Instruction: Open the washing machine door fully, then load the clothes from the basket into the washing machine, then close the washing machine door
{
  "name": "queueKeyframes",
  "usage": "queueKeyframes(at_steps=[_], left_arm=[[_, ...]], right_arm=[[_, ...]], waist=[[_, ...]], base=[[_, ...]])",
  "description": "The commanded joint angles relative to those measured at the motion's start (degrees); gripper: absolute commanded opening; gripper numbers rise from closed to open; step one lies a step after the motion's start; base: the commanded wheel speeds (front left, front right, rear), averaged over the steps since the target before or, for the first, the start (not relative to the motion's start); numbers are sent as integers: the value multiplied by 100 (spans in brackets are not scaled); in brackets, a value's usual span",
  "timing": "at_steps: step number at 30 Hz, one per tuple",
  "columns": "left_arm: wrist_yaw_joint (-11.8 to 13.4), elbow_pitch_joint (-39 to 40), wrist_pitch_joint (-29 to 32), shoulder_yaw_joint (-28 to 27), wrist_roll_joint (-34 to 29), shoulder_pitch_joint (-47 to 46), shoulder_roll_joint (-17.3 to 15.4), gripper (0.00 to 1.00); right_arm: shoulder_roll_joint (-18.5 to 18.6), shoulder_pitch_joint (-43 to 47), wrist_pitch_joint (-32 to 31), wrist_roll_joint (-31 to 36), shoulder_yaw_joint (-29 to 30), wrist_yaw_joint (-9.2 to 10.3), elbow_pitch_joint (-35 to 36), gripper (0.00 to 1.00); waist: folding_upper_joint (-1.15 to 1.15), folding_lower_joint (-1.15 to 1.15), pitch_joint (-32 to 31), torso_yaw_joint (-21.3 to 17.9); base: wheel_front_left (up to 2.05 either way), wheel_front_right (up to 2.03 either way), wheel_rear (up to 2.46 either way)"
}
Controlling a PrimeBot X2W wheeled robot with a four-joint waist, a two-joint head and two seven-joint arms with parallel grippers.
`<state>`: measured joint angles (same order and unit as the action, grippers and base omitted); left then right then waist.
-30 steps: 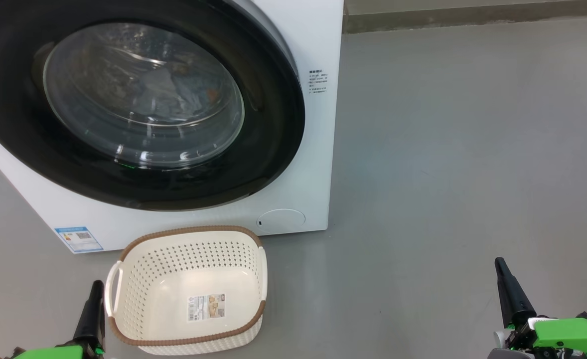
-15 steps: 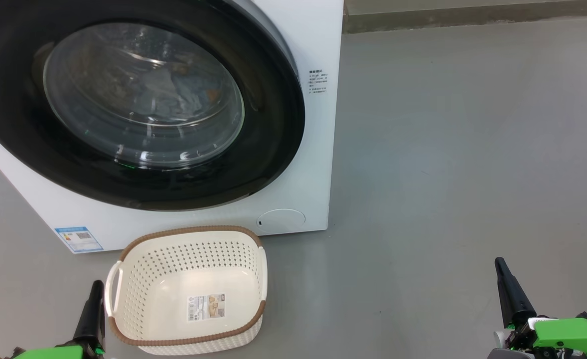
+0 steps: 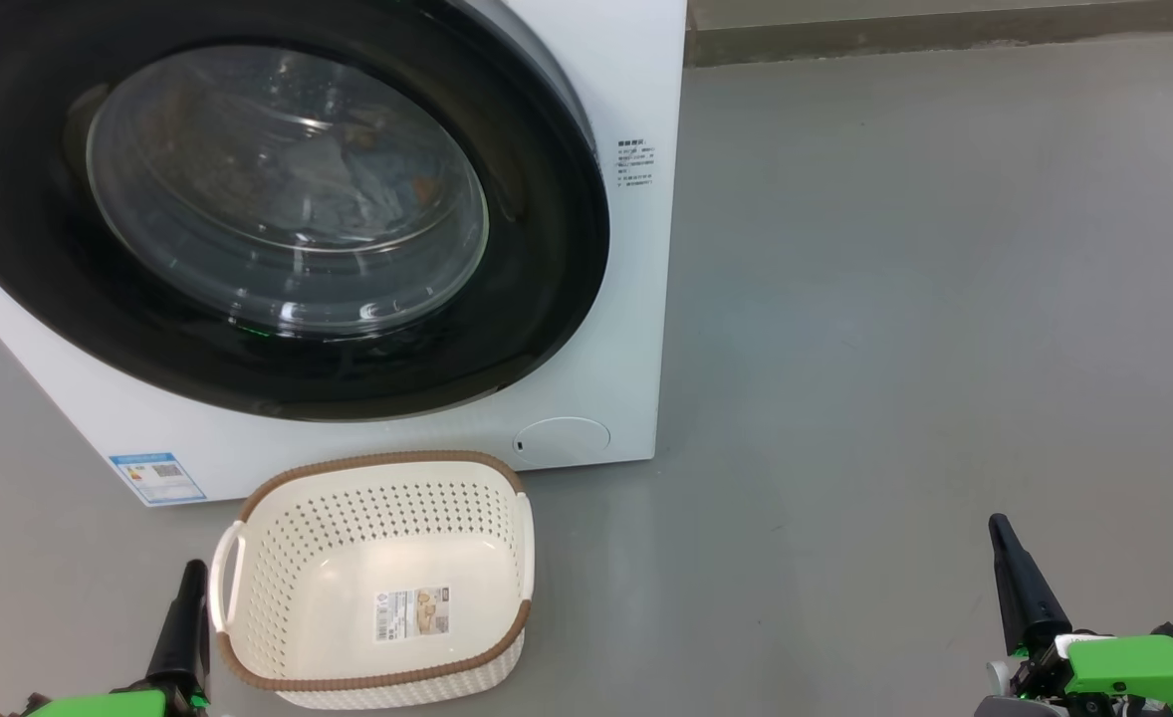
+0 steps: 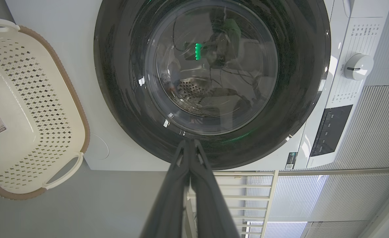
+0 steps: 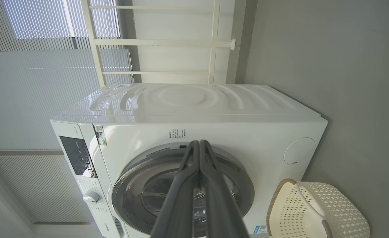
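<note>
Washing machine door (image 3: 278, 199) sits closed against the washing machine (image 3: 636, 329), ahead of and above both arms, nearer the left gripper (image 3: 192, 573) than the right gripper (image 3: 1000, 528). Both are pinched together on nothing. Behind the glass lie the clothes (image 3: 348, 174); the basket (image 3: 377, 461), just beside the left gripper, is empty, so probably nothing remains to reach for.

The washer (image 3: 636, 329) stands on the floor (image 3: 895, 299), at the head view's upper left, with its door (image 3: 557, 249) flat against its front. Clothes (image 3: 348, 189) lie inside, behind the door's glass. The basket (image 3: 377, 461) sits on the floor just before the washer, below the door. A label (image 3: 412, 612) lies on the basket's bottom. The left hand (image 3: 191, 576) is just beside the basket's left handle. The right hand (image 3: 999, 530) is well apart to the right, over the floor.
</note>
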<state>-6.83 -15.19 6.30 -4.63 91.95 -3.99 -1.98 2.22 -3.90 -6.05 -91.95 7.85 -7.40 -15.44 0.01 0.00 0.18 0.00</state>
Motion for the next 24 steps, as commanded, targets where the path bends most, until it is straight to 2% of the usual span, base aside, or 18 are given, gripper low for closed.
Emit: queueKeyframes(at_steps=[1,24], left_arm=[[-66,114,19,-189,21,-220,-89,0],[-66,114,19,-189,22,-220,-89,0]], right_arm=[[65,-228,-43,-23,-134,-9,142,0],[65,-228,-43,-23,-134,-9,142,0]], waist=[[-1,0,0,0],[-1,0,0,0]], base=[[0,0,0],[0,0,0]])
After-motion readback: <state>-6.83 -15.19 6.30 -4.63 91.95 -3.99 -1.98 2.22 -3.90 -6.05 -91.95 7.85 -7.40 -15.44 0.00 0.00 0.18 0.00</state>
